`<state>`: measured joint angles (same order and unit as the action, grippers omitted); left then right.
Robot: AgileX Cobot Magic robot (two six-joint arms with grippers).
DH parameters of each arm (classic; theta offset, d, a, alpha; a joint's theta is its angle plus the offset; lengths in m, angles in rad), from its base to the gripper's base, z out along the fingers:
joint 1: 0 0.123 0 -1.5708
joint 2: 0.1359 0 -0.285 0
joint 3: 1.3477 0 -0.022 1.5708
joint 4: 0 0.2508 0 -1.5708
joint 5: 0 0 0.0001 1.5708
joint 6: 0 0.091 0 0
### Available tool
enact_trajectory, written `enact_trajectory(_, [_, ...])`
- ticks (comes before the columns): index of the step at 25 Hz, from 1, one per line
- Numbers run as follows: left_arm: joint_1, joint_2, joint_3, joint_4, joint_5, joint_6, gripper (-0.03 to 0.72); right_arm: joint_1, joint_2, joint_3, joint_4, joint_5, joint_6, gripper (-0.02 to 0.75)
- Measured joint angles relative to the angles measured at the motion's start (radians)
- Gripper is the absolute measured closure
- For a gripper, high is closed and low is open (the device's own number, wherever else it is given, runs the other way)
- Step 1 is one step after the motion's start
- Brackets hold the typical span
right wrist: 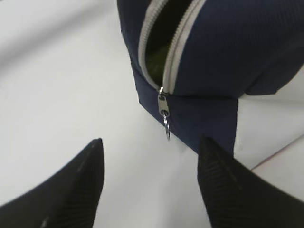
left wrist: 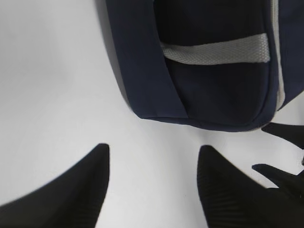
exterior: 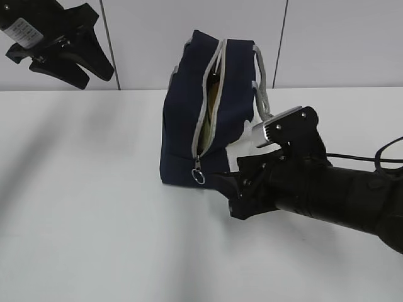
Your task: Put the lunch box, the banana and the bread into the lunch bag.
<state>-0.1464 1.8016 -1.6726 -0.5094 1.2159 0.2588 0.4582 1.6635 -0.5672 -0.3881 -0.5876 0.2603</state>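
The lunch bag [exterior: 189, 119] stands upright near the middle of the white surface [exterior: 94, 207], its zipper parted, and something yellowish-green shows inside; no lunch box, banana or bread lies outside, so the packing looks nearly or fully done, perhaps with only the closing left. The right gripper [right wrist: 149, 183] sits at the bag's 5 o'clock, jaws spread and empty, facing the zipper pull [right wrist: 165, 116]. The left gripper [exterior: 75, 56] hangs at 10 o'clock, jaws released, before a pale panelled wall [exterior: 340, 38].

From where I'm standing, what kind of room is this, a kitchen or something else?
Probably a lab or test bench, not a kitchen: a bare white table, plain pale panelled walls, and two black robot grippers around a single navy lunch bag.
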Motion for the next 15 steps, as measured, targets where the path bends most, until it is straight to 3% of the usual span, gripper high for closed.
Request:
enact_trajectory(6, [0.0,0.0,0.0,0.0,-0.003,0.01,0.274,-0.075,0.143,-0.038,-0.201,-0.118,0.079,0.285])
enact_trajectory(15, [0.001,0.0,0.0,-0.002,-0.007,0.01,0.274,-0.078,0.301,-0.166,-0.26,-0.134,0.083,0.295])
